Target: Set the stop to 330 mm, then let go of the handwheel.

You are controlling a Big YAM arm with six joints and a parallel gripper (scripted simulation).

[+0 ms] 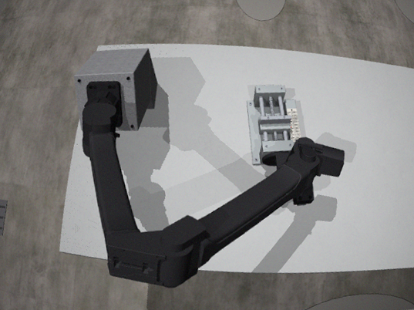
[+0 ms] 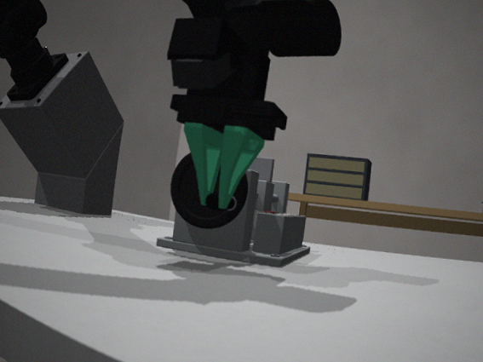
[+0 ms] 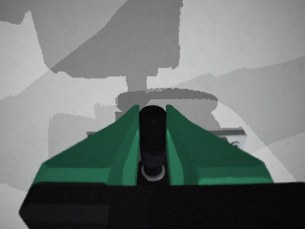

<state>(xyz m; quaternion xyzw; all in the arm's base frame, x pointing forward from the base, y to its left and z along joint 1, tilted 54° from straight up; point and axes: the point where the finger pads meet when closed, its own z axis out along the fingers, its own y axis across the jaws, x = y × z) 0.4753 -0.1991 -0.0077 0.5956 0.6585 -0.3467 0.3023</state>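
Note:
My gripper [image 2: 214, 205] [image 3: 152, 114] points down with its green fingers shut on the black handle knob [image 3: 152, 131] of the handwheel [image 2: 180, 195] [image 1: 269, 159]. The knob sits low on the wheel's face, slightly right of its middle in the exterior view. The stop [image 1: 274, 119] is a grey crosspiece on the rods and screw, near the middle of the frame. A pale scale [image 1: 293, 112] runs beside it, with a small red mark near the stop. The numbers are too small to read. In the top view the arm hides the fingers.
The fixture's base plate [image 1: 253, 134] [image 2: 265, 259] lies on the white table [image 1: 384, 183] [image 2: 306, 335]. The arm's grey pedestal [image 1: 113, 62] [image 2: 66, 149] stands at the table's left end. A wooden bench [image 2: 406, 209] with a drawer cabinet [image 2: 335, 177] stands in the background.

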